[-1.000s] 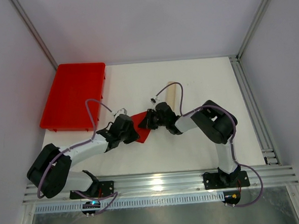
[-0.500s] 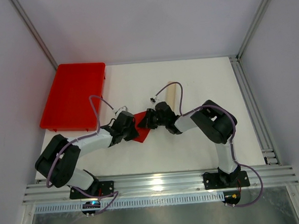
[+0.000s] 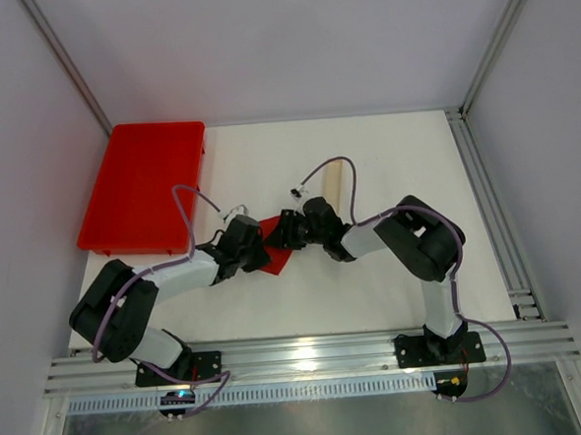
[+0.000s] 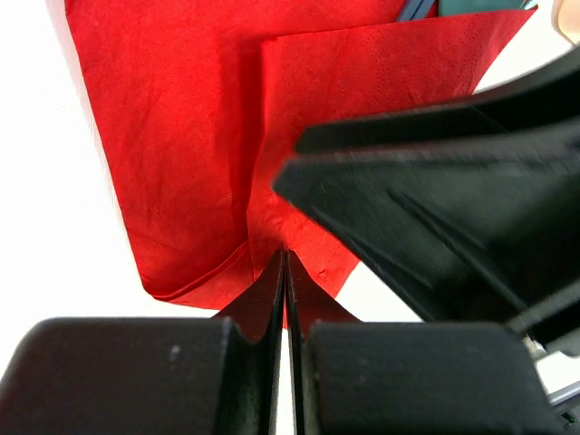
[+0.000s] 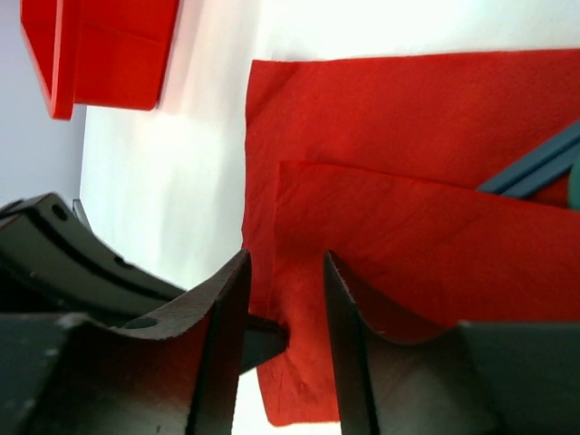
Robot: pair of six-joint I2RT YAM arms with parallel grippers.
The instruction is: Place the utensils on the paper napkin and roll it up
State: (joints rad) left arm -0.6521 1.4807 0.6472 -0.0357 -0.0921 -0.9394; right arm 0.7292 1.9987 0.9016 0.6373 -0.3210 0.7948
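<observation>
Red paper napkin folded over utensils, left fingers shut on top of it, right fingers parted.

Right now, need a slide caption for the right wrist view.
Right arm's jaws open over the folded bright-red paper napkin, slender teal-green utensils poking from under the fold.

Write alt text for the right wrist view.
The right gripper, jaws parted, sits over a folded red paper napkin on a white table. Teal utensils poke from under the fold at right; a red tray shows top left.
</observation>
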